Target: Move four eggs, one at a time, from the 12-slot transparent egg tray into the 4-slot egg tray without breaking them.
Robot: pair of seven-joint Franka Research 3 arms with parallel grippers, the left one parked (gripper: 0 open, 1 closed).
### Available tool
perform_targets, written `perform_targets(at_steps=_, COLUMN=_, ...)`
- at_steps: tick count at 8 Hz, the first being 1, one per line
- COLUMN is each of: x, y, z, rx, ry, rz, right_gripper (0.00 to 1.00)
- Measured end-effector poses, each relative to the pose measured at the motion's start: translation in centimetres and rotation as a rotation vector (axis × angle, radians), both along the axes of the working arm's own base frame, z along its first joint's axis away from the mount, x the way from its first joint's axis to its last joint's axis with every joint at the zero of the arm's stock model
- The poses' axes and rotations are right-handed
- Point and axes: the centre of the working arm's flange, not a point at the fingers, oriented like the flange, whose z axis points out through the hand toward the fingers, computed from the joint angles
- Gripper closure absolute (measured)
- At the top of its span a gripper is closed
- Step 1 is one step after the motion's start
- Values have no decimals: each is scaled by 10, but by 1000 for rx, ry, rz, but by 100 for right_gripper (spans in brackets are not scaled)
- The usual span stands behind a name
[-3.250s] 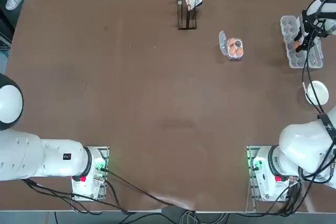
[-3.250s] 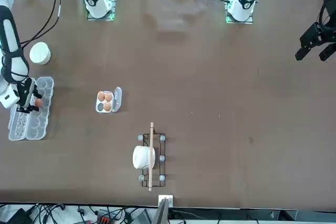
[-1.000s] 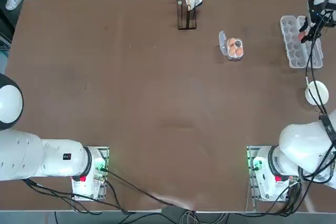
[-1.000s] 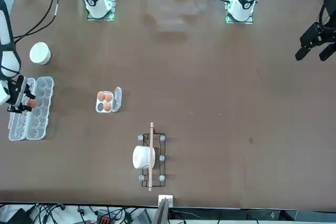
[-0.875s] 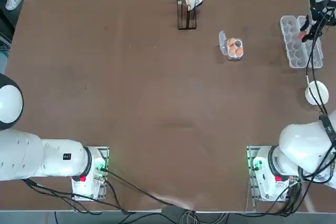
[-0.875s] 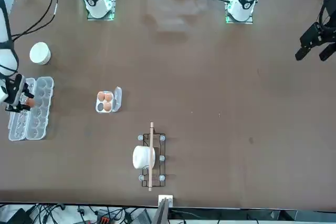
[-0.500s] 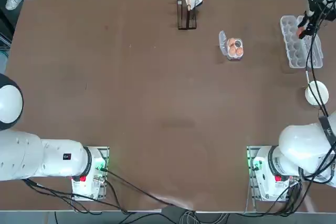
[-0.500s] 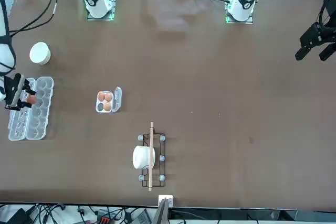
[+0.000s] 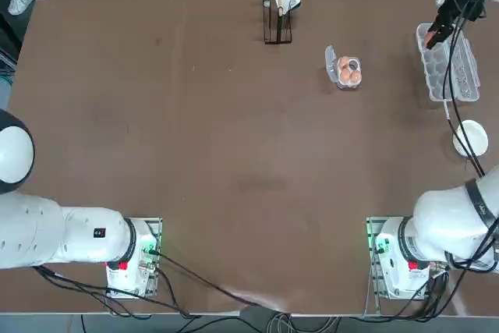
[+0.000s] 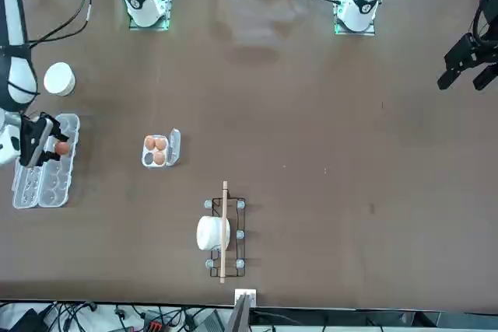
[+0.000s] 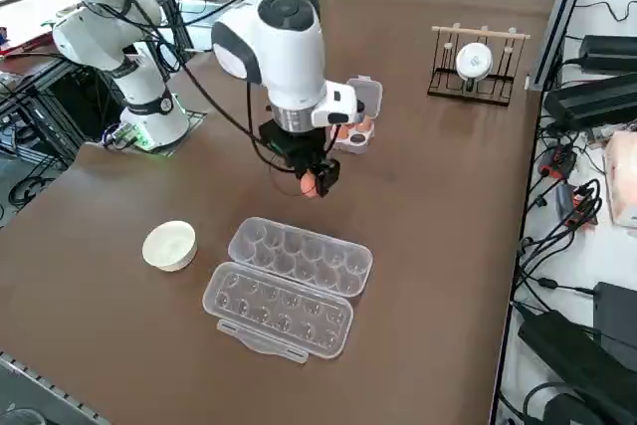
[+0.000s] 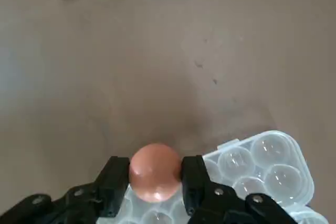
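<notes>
My right gripper is shut on a brown-orange egg and hangs above the table beside the 12-slot transparent egg tray. In the wrist view the egg sits between both fingers, over the long tray's end. From above, the gripper is at that tray's far end. The long tray's cups in view hold no eggs, and its lid lies open. The 4-slot egg tray stands toward the table's middle with three eggs in it and one empty cup.
A round white bowl stands on the robot's side of the long tray. A small wooden rack holding a white object stands at the far edge of the table. The table's right edge runs well away from the long tray.
My right gripper has risen out of the long tray with the egg in it. It has moved toward the tray's far end and the small tray's side.
</notes>
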Motion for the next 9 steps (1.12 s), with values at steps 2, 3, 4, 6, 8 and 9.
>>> perform_targets(at_steps=2, x=8, y=35, z=-1, rx=-11, ry=11, rz=-119, right_gripper=42)
perform_targets(at_steps=3, x=12, y=56, z=-1, rx=-18, ry=17, rz=-190, right_gripper=42)
perform_targets(at_steps=4, x=16, y=80, z=-1, rx=-26, ry=22, rz=-262, right_gripper=42)
perform_targets(at_steps=6, x=22, y=127, z=-1, rx=-40, ry=24, rz=-382, right_gripper=42)
perform_targets(at_steps=8, x=25, y=162, z=-4, rx=-49, ry=19, rz=-474, right_gripper=42)
perform_targets(at_steps=9, x=26, y=175, z=-9, rx=-50, ry=18, rz=-504, right_gripper=42)
